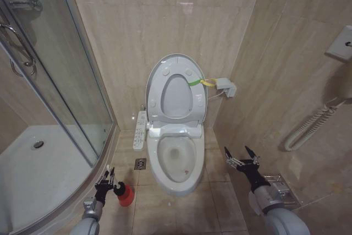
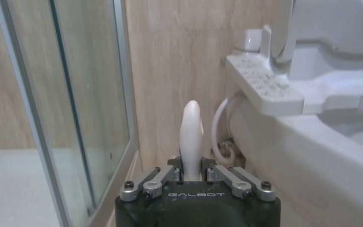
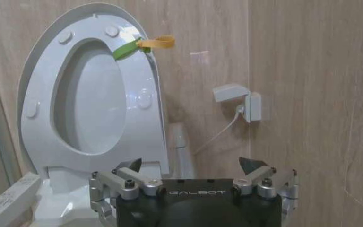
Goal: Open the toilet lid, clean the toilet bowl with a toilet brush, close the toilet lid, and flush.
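I'm looking into a narrow bathroom corner lined with large glossy beige tiles point(image 1: 148, 20) on the back and side walls, and similar tile on the floor point(image 1: 181, 210). On my left a curved glass shower enclosure point(image 1: 60, 75) with chrome handles point(image 1: 19, 48) stands over a white shower tray point(image 1: 33, 174) with a round drain. A small square floor drain point(image 1: 140, 164) sits near the back wall. On the right wall hang a white socket box point(image 1: 226, 86) and a coiled-cord handset point(image 1: 313, 125).

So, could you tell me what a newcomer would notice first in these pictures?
The toilet lid stands raised against the back wall, leaving the toilet bowl open below. The left gripper is shut on the toilet brush beside the shower, while the right gripper hangs open right of the bowl.
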`<state>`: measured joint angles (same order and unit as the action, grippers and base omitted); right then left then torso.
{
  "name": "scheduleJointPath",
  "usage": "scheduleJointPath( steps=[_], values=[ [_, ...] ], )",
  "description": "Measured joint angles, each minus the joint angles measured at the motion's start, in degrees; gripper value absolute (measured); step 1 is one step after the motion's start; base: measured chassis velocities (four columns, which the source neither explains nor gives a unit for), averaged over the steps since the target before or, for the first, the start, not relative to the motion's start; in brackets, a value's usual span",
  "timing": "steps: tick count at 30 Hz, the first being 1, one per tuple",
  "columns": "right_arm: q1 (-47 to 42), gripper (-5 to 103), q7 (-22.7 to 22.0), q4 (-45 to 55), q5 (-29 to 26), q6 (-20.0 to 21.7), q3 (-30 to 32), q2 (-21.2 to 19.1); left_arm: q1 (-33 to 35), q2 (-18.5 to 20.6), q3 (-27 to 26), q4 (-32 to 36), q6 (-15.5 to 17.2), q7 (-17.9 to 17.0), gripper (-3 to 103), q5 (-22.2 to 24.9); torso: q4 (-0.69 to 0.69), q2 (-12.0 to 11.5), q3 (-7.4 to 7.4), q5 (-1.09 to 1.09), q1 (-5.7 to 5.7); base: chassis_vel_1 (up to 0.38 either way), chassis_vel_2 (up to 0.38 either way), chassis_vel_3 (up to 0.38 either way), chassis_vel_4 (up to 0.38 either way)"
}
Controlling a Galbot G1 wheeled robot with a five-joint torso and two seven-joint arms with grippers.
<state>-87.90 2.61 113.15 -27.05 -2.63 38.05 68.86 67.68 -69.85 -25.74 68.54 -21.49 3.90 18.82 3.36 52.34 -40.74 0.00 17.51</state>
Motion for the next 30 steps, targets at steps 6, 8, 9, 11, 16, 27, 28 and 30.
scheduleJointPath(
  steps=[6,8,9,11,16,27,28,30],
  values=[
    [0.0,100,0.0,0.0,0.0,0.0,0.0,0.0,2.79,1.03,-0.53,6.99,0.75,-0.46,19,-0.05,0.0,0.0,0.0,0.0,0.0,0.0,0.0,0.0,0.0],
    [0.0,100,0.0,0.0,0.0,0.0,0.0,0.0,3.41,1.32,-0.56,8.75,0.95,-0.52,19,-0.04,0.0,0.0,0.0,-0.01,0.0,0.0,0.0,0.0,0.0],
    [0.0,100,0.0,0.0,0.0,0.0,0.0,0.0,4.05,1.63,-0.61,10.56,1.18,-0.56,19,-0.04,0.0,-0.01,0.0,0.0,0.0,0.0,0.0,0.0,0.0],
    [0.0,100,0.0,0.0,0.0,0.0,0.0,0.0,4.65,1.91,-0.61,12.26,1.44,-0.6,19,-0.03,0.0,-0.01,0.0,0.0,0.0,0.0,0.0,0.0,0.0],
    [0.0,100,-0.01,0.0,0.0,0.0,0.0,0.0,7.45,2.99,-0.88,18.51,2.35,-0.91,19,-0.89,0.0,-0.01,0.0,0.0,0.0,0.0,0.0,0.0,0.0],
    [0.0,100,-0.01,0.0,0.0,0.0,0.0,0.0,12.48,7.02,-3.56,31.57,7.96,-3.1,19,-2.25,0.0,-0.01,0.0,0.0,0.0,0.0,0.0,0.0,0.0],
    [0.0,100,-0.01,0.0,0.0,0.0,0.0,0.0,12.48,7.02,-3.56,31.57,7.96,-3.1,19,-2.25,0.0,-0.01,0.0,0.0,0.0,0.0,0.0,0.0,0.0],
    [0.0,100,0.0,0.0,0.0,0.0,0.0,0.0,13.39,7.8,-4.39,34.01,8.63,-3.48,19,-2.24,0.0,-0.01,0.0,0.0,0.01,0.0,0.0,0.0,0.0]
  ],
)
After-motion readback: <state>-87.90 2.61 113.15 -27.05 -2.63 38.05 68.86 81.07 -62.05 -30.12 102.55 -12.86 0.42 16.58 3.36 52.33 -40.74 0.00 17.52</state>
